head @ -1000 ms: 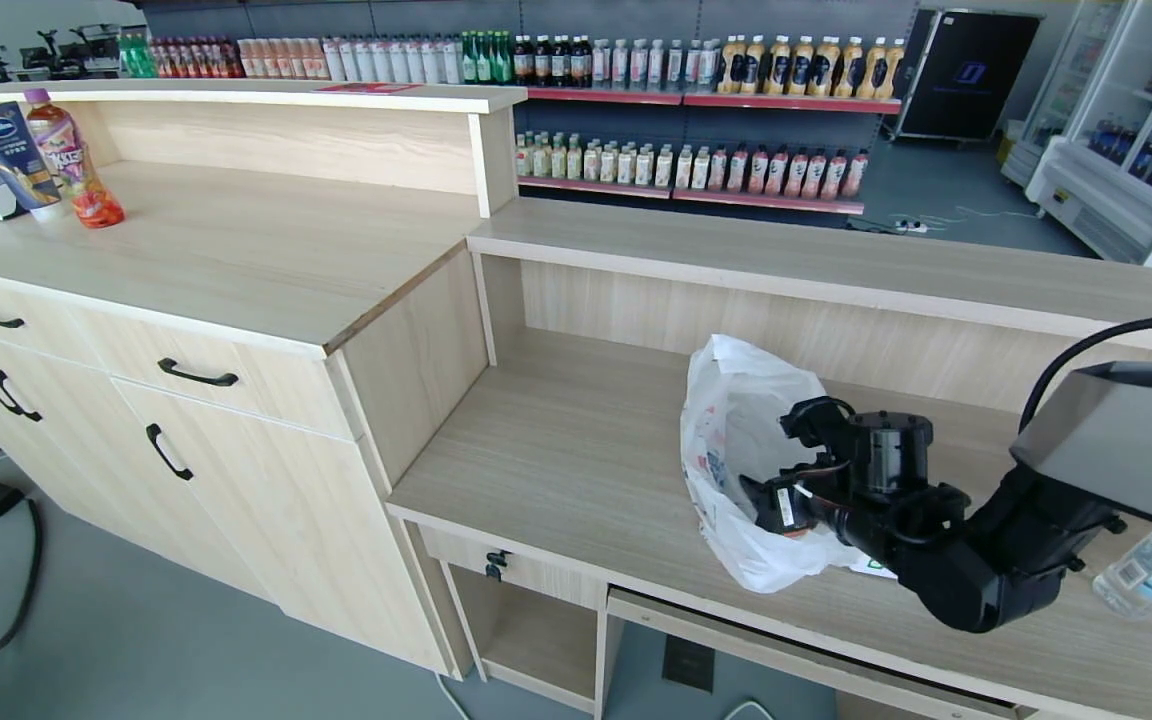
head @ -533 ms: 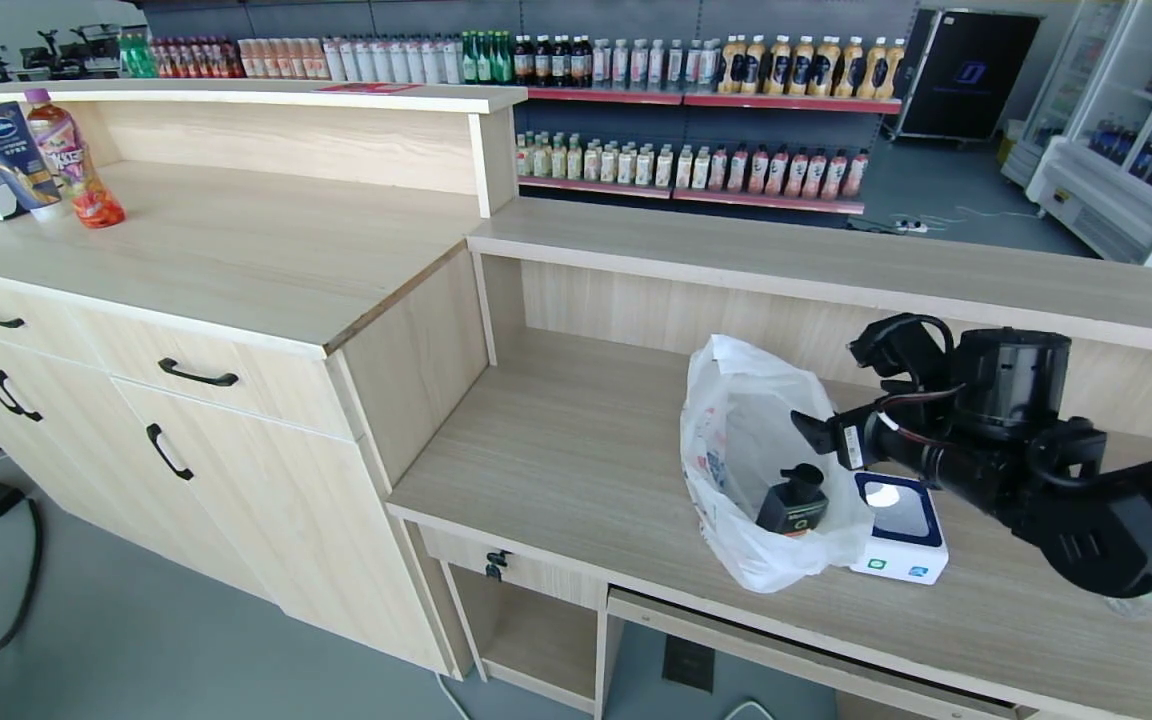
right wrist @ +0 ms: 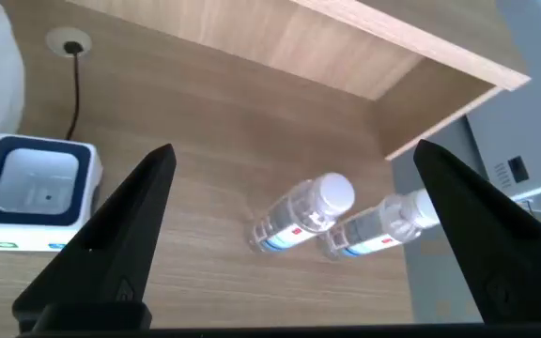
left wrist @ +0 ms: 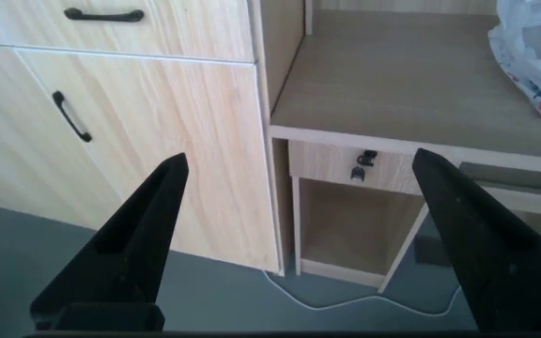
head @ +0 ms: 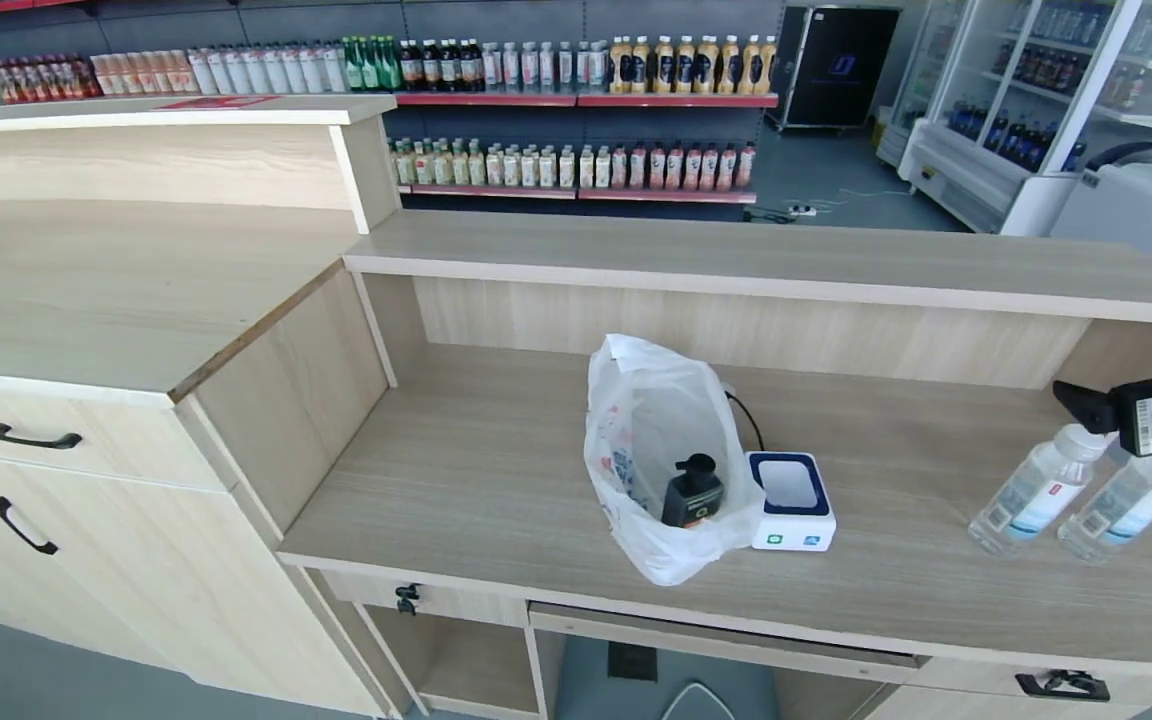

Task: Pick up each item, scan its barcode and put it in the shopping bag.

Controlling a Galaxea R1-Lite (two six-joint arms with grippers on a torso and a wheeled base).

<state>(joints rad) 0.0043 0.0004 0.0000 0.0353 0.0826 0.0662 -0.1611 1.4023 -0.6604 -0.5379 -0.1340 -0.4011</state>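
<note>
**At the checkout counter [head: 496,470]: one item bagged, the next two lined up**

Against the left side of the scanner [head: 788,487], touching it, the white shopping bag [head: 636,420] is seen standing open. A dark pump bottle [head: 693,492] is set upright inside it. A second ago the right gripper [right wrist: 294,150] was sunk in the bag around that bottle. Half a second ago it had been lifted clear, with the bottle left behind. Since then the head view has been swung to the right, so the whole scene is shifted. The bag and scanner themselves are judged not to have been moved. One item is therefore taken as delivered.

Two clear water bottles [head: 1031,490] [head: 1116,505] are set side by side, well apart from the scanner on its right. The right gripper is now held above them, its jaws spread wide and nothing gripped. From the wrist, the bottles are seen below and between the two fingers, untouched. They are judged to be the next items for scanning.

The left gripper [left wrist: 299,158] is held high in front of the counter, to the left of the scanner. It is likewise spread wide and empty.
</note>
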